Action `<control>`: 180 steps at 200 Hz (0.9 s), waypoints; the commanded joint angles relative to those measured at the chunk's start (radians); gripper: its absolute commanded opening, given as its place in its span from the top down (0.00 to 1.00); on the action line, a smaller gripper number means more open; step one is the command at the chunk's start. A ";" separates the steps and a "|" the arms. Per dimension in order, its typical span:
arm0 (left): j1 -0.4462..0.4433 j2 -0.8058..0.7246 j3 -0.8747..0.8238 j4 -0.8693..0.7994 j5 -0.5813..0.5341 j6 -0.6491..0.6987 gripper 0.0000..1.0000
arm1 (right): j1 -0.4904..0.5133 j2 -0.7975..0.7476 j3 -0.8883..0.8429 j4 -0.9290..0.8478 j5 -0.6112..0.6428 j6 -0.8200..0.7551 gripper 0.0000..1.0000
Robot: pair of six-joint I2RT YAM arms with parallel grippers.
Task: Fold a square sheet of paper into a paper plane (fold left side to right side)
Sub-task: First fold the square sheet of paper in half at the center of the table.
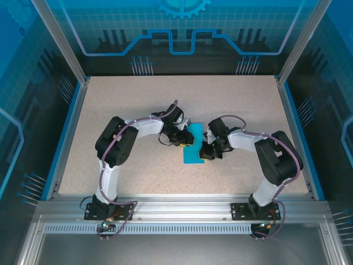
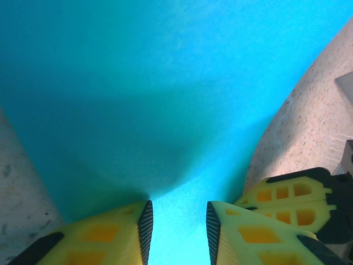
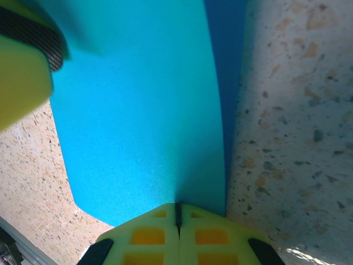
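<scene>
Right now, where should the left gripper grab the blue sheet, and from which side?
Probably the left edge of the square sheet of paper, left gripper coming low from the left: the thin sheet bows up there, and the right gripper is shut on its right side.

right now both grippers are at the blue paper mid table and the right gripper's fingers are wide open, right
Not quite. The right gripper is shut, fingers pressed together on the edge of the blue paper, as the right wrist view shows. The rest holds: it and the left gripper are both at the paper, in the middle of the table.
</scene>
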 commanded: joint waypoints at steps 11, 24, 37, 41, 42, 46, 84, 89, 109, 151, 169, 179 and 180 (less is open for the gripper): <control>0.014 0.017 0.037 0.016 -0.020 0.025 0.66 | -0.013 0.043 -0.023 -0.108 0.086 -0.020 1.00; 0.016 0.020 0.031 0.033 -0.028 0.029 0.68 | -0.016 0.042 -0.023 -0.113 0.091 -0.022 1.00; 0.022 0.024 0.019 0.053 -0.026 0.027 0.69 | -0.022 0.037 -0.027 -0.114 0.094 -0.023 1.00; 0.023 0.024 0.013 0.060 -0.025 0.027 0.69 | -0.023 0.037 -0.027 -0.115 0.094 -0.024 1.00; 0.024 0.025 0.012 0.062 -0.025 0.026 0.69 | -0.022 0.036 -0.027 -0.115 0.094 -0.024 1.00; 0.024 0.025 0.008 0.069 -0.025 0.026 0.69 | -0.024 0.036 -0.027 -0.116 0.097 -0.025 1.00; 0.029 0.034 -0.031 0.109 -0.040 0.018 0.69 | -0.031 0.026 -0.029 -0.134 0.113 -0.036 1.00; 0.030 0.035 -0.035 0.113 -0.042 0.016 0.69 | -0.032 0.026 -0.029 -0.137 0.114 -0.038 1.00; 0.033 0.037 -0.059 0.140 -0.049 0.002 0.69 | -0.035 0.022 -0.031 -0.145 0.123 -0.041 1.00; 0.041 0.037 -0.100 0.187 -0.072 -0.019 0.69 | -0.038 0.025 -0.039 -0.147 0.119 -0.041 1.00; 0.050 0.037 -0.103 0.202 -0.080 -0.022 0.69 | -0.038 0.028 -0.042 -0.145 0.114 -0.042 1.00; 0.056 0.038 -0.098 0.207 -0.080 -0.024 0.69 | -0.038 0.028 -0.046 -0.145 0.110 -0.043 1.00; 0.056 0.039 -0.098 0.207 -0.080 -0.024 0.69 | -0.038 0.028 -0.047 -0.144 0.109 -0.043 1.00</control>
